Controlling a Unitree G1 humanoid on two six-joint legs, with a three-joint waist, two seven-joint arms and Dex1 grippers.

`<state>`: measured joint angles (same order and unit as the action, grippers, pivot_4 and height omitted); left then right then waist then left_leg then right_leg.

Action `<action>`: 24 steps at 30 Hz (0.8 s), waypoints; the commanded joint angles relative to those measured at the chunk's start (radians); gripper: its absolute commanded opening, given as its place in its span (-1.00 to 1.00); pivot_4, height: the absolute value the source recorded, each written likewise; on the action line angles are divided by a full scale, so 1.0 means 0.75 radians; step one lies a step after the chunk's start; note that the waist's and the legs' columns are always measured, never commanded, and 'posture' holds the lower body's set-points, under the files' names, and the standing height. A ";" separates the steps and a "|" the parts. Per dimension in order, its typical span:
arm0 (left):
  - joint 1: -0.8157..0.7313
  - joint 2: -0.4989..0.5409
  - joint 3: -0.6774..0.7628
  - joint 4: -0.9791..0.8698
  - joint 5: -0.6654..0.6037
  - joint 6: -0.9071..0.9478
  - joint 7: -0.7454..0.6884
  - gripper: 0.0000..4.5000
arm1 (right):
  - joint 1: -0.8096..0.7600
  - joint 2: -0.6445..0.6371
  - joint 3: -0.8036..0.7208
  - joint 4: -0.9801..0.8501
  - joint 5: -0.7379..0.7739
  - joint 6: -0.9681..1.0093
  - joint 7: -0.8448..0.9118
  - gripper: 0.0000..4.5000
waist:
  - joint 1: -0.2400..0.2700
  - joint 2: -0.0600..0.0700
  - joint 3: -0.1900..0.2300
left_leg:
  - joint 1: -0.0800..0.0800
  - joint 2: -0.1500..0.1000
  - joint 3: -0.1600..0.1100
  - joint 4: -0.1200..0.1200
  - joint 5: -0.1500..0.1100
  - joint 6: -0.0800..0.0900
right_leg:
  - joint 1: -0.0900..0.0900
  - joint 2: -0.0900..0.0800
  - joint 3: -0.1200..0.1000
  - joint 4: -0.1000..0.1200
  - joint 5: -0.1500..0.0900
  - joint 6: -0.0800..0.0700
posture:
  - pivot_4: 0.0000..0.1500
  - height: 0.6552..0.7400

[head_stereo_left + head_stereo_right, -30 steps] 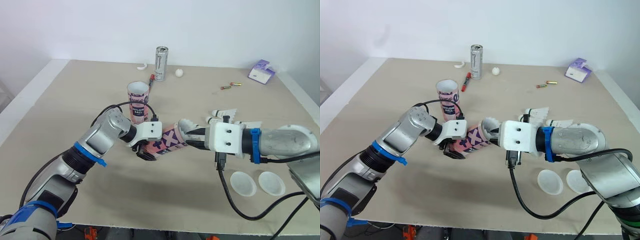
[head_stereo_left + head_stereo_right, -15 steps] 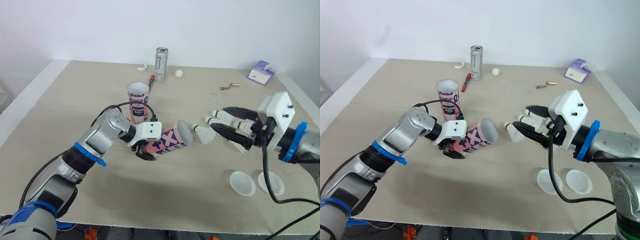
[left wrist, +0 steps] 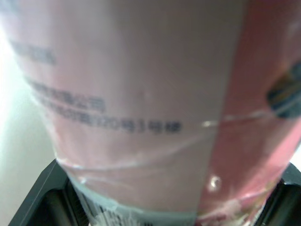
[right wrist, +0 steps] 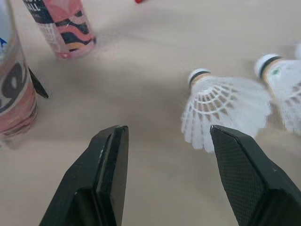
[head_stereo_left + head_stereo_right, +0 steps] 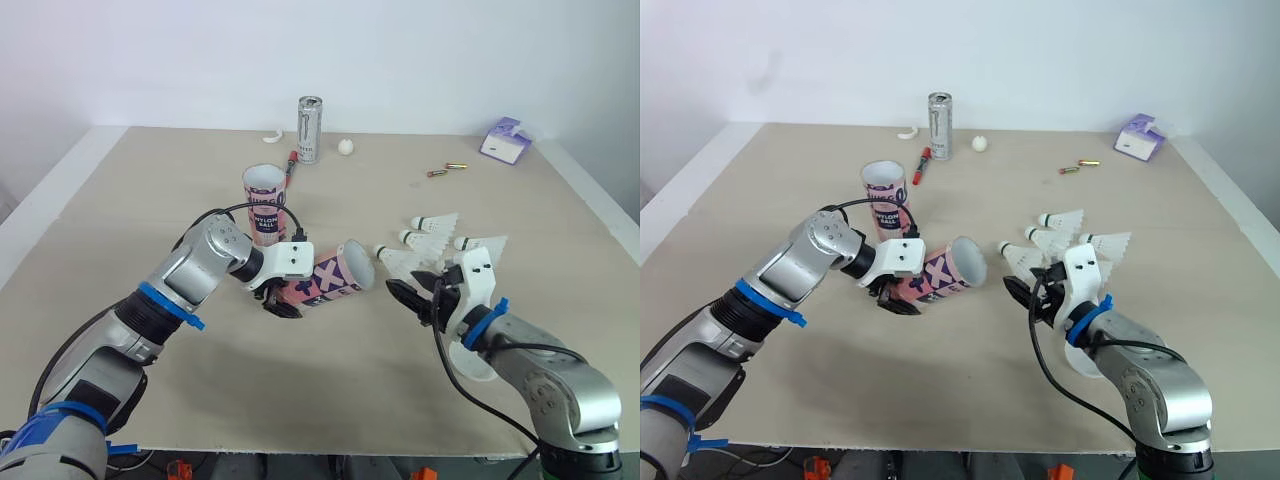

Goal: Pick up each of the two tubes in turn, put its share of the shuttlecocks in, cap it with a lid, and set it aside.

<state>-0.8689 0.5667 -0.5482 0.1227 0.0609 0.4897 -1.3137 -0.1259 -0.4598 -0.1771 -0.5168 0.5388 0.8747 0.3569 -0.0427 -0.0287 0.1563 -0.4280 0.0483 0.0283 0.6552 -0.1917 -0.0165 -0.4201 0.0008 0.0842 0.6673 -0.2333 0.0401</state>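
The right gripper (image 4: 169, 132) has left the tube (image 5: 335, 278), spread wide near a shuttlecock (image 4: 225, 113). The left gripper (image 5: 283, 302) clamps that tube.

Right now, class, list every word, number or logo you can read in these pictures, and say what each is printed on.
"NYLON BALL": small print on the upright tube.
Held tube: a line of fine print in the left wrist view, too blurred to read.
Can: a logo mark, too small to read.
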 commanded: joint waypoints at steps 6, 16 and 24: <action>0.015 0.015 0.015 -0.053 0.018 0.039 0.018 0.63 | -0.133 0.046 0.004 0.225 -0.076 -0.126 -0.026 0.33 | -0.003 0.000 0.000 | -0.001 0.000 0.000 0.000 0.000 0.000 | -0.001 0.000 0.001 0.000 0.000 0.000 | 1.00 1.00; 0.024 -0.005 0.014 -0.074 0.015 0.046 0.042 0.63 | -0.279 0.106 0.028 0.423 -0.108 -0.180 -0.021 0.33 | -0.003 0.000 0.000 | -0.002 -0.001 0.000 -0.002 0.000 0.000 | -0.002 0.000 0.001 0.000 -0.001 0.001 | 1.00 1.00; 0.033 -0.008 0.015 -0.077 0.017 0.042 0.058 0.63 | -0.362 0.131 0.065 0.521 -0.158 -0.198 -0.025 -0.30 | -0.003 0.001 0.001 | -0.003 -0.001 0.000 -0.002 0.000 0.000 | -0.002 0.000 0.001 -0.001 -0.001 0.001 | 1.00 1.00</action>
<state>-0.8526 0.5635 -0.5461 0.0768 0.0616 0.5237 -1.2881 -0.3584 -0.3644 -0.1321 -0.1275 0.4339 0.7526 0.3376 -0.0450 -0.0279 0.1568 -0.4301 0.0474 0.0286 0.6538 -0.1917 -0.0165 -0.4218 0.0007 0.0852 0.6668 -0.2343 0.0411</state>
